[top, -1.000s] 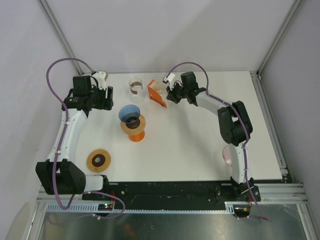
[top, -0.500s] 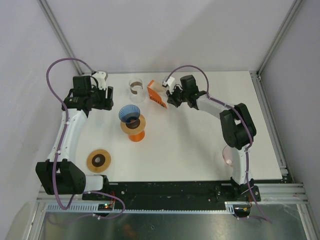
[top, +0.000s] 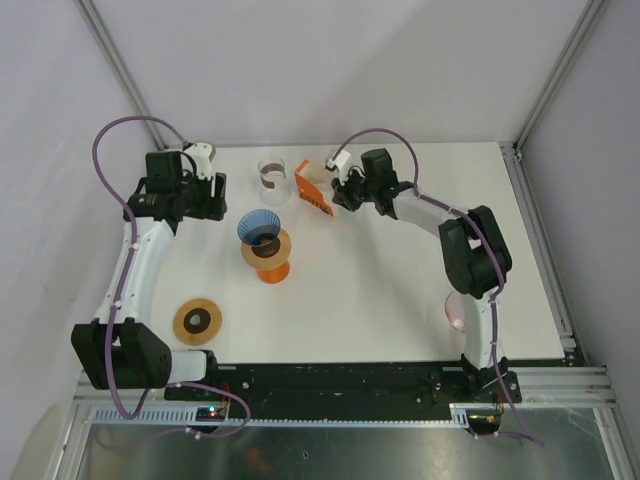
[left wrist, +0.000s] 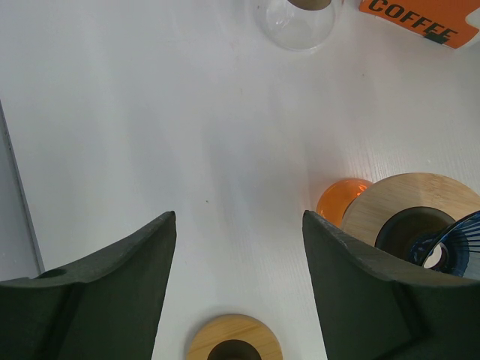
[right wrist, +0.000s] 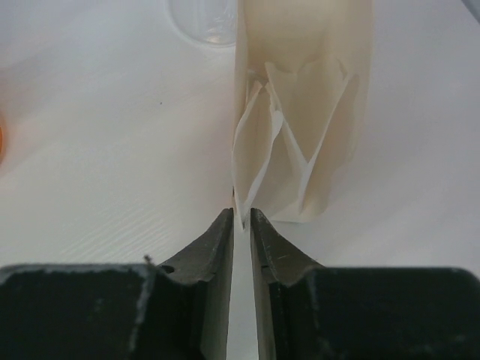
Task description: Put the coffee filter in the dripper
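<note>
An orange coffee-filter box [top: 313, 188] stands at the back of the table. In the right wrist view its open end shows cream paper coffee filters [right wrist: 300, 150] standing on edge. My right gripper [top: 339, 194] is at the box mouth, jaws a narrow slit apart, and the lower corner of one filter dips between the tips [right wrist: 241, 214] without being pinched. The blue ribbed dripper [top: 259, 228] sits on a wooden ring above an orange stand [top: 268, 270], left of the box. My left gripper [top: 213, 196] hovers left of the dripper [left wrist: 457, 240], wide open and empty [left wrist: 238, 217].
A clear glass carafe [top: 272, 172] stands beside the box at the back. A wooden ring lid [top: 198, 320] lies near the left front. A pink round object [top: 455, 310] sits by the right arm's base.
The right gripper has edged closer to the box mouth and its jaws have parted from shut to a narrow slit. The left arm has not moved.
</note>
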